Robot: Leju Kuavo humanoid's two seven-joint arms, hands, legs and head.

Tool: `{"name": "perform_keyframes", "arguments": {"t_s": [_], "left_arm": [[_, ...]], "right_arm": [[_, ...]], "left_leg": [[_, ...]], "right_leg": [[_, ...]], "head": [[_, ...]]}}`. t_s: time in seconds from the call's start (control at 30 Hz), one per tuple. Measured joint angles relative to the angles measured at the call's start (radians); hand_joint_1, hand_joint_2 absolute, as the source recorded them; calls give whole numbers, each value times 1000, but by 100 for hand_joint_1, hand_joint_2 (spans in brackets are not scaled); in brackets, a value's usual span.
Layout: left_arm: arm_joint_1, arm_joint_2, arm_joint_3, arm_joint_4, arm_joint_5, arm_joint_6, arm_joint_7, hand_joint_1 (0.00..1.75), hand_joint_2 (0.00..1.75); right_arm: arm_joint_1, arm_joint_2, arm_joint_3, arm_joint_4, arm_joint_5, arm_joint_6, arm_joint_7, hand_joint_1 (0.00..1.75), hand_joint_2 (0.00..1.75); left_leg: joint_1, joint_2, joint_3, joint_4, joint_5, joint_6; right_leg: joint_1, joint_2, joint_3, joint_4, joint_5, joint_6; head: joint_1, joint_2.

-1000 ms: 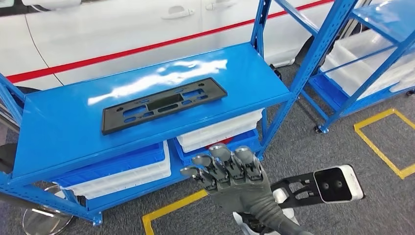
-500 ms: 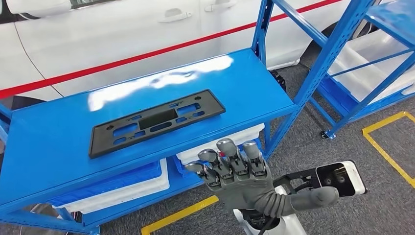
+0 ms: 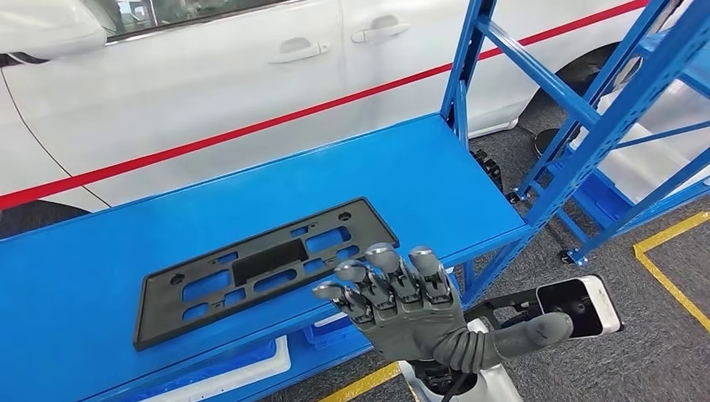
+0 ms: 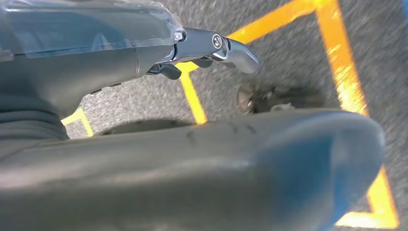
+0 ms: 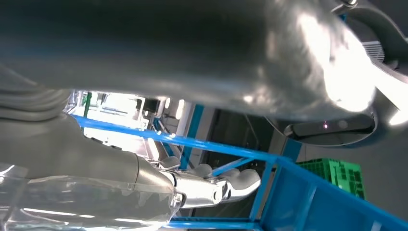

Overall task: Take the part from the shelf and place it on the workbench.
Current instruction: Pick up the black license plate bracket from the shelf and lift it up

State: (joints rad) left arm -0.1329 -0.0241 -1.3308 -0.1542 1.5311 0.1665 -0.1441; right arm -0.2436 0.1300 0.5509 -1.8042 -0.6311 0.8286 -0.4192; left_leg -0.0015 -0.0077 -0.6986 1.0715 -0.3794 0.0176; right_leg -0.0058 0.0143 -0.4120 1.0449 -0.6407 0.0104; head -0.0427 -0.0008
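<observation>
The part, a flat black plastic plate (image 3: pixel 266 267) with several cut-outs, lies on the top board of the blue shelf (image 3: pixel 100 251), near its front edge. My right hand (image 3: pixel 402 306) is raised just in front of that edge, to the right of the plate and apart from it. Its fingers (image 3: pixel 377 268) are spread, the thumb (image 3: pixel 527 333) sticks out sideways, and it holds nothing. In the right wrist view the fingers (image 5: pixel 211 187) are stretched out before blue shelf beams. My left hand (image 4: pixel 159 159) hangs over grey floor, empty, fingers (image 4: pixel 231 48) apart.
A white car (image 3: pixel 209 84) with a red stripe stands right behind the shelf. Blue uprights (image 3: pixel 469 67) rise at the shelf's right end, and a second blue rack (image 3: pixel 636 151) stands further right. White and blue bins (image 3: pixel 251 368) sit under the top board. Yellow floor lines (image 3: pixel 670 251) mark the carpet.
The camera has moved, so the shelf and plate now sit lower and nearer. My right hand's thumb has swung out to the side, and the fingertips now reach the shelf's front edge.
</observation>
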Motion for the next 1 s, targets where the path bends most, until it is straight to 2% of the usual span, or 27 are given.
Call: {"name": "perform_keyframes", "arguments": {"t_s": [0.03,0.1,0.13,0.17,0.2,0.23,0.3,0.33,0.37,0.43,0.53,0.6,0.7,0.73,0.77,0.8,0.83,0.9,0.93,1.0], "left_arm": [[-3,1,0,0,1,-2,-3,0,0],[-6,2,1,1,1,-2,-11,0,0],[-6,2,1,1,0,-2,-14,0,0],[-5,1,1,1,-1,0,-17,0,0],[-5,1,1,1,-2,3,-19,0,44],[-6,0,1,1,-4,5,-20,0,87],[-7,-1,1,1,-4,7,-19,0,175],[-7,-2,1,1,-4,7,-19,0,175],[-7,-2,1,1,-4,7,-18,0,175],[-6,-2,1,1,-3,6,-17,0,175],[-5,-2,1,1,-3,3,-15,0,175],[-5,-1,1,1,-3,3,-14,0,175],[-3,-1,1,1,-3,3,-14,0,175],[-2,-1,1,1,-3,3,-14,0,175],[0,-1,1,1,-3,2,-14,0,175],[1,-1,1,1,-3,2,-14,0,175],[1,-1,1,1,-3,2,-14,0,175],[-2,-1,1,1,-3,2,-14,0,175],[-2,-1,1,1,-3,2,-14,0,175],[-2,-1,1,1,-3,3,-15,0,175]], "right_arm": [[-2,0,0,-1,-1,0,0,0,0],[-3,0,0,-2,-4,0,2,0,0],[-3,0,0,-2,-6,-1,3,0,0],[-3,0,0,-2,-7,-2,6,0,0],[-3,0,0,-2,-9,-3,9,0,0],[-5,0,0,-2,-11,-4,13,0,0],[-9,0,0,-2,-15,-5,19,0,0],[-11,0,0,-2,-16,-5,19,0,0],[-13,0,0,-2,-17,-4,19,0,0],[-16,0,0,-1,-22,-2,19,0,0],[-17,2,-1,-1,-26,2,19,0,0],[-18,4,0,0,-26,2,19,0,0],[-18,6,0,4,-26,2,19,0,0],[-17,6,0,6,-26,2,19,0,0],[-17,6,0,7,-26,2,19,0,0],[-17,6,0,8,-26,2,19,0,0],[-17,6,0,9,-26,2,19,0,0],[-18,6,0,9,-26,2,19,0,0],[-18,6,0,9,-26,2,19,0,0],[-18,6,0,9,-27,5,19,0,0]], "left_leg": [[3,0,7,-7,-3,5],[5,-1,20,-16,-13,11],[5,-1,25,-17,-18,12],[5,-1,31,-18,-24,11],[6,-2,38,-18,-29,10],[6,-3,47,-18,-35,8],[7,-5,61,-18,-42,4],[6,-6,64,-18,-44,1],[5,-7,64,-18,-44,-3],[3,-8,59,-20,-41,-12],[3,-7,57,-24,-41,-28],[4,-4,42,16,-79,-34],[6,0,-19,190,-177,-40],[6,0,-31,234,-195,-42],[6,0,-25,242,-194,-42],[7,1,1,208,-176,-41],[7,1,44,143,-147,-39],[4,1,123,9,-110,-30],[3,1,142,-26,-103,-24],[0,0,145,-40,-98,-14]], "right_leg": [[-1,-3,-16,33,-18,5],[-4,-7,-94,154,-61,13],[-6,-8,-141,216,-71,16],[-7,-8,-180,254,-63,18],[-8,-9,-202,254,-32,18],[-8,-9,-207,218,17,17],[-8,-9,-190,110,116,13],[-6,-8,-182,69,142,10],[-3,-8,-176,42,151,5],[3,-7,-175,20,150,-6],[-2,-10,-173,1,159,-24],[-6,-15,-171,-8,167,-35],[-3,-21,-177,-10,173,-41],[-3,-22,-179,-9,175,-41],[-2,-22,-182,-8,177,-41],[-2,-22,-183,-7,178,-40],[-2,-22,-184,-5,179,-39],[1,-22,-186,-2,182,-33],[2,-22,-187,0,184,-29],[3,-21,-190,-2,190,-18]], "head": [[2,0],[6,0],[7,0],[7,0],[7,0],[7,0],[7,0],[7,0],[7,0],[7,0],[7,0],[6,0],[6,0],[6,0],[6,0],[6,0],[6,0],[6,0],[6,0],[6,0]]}}
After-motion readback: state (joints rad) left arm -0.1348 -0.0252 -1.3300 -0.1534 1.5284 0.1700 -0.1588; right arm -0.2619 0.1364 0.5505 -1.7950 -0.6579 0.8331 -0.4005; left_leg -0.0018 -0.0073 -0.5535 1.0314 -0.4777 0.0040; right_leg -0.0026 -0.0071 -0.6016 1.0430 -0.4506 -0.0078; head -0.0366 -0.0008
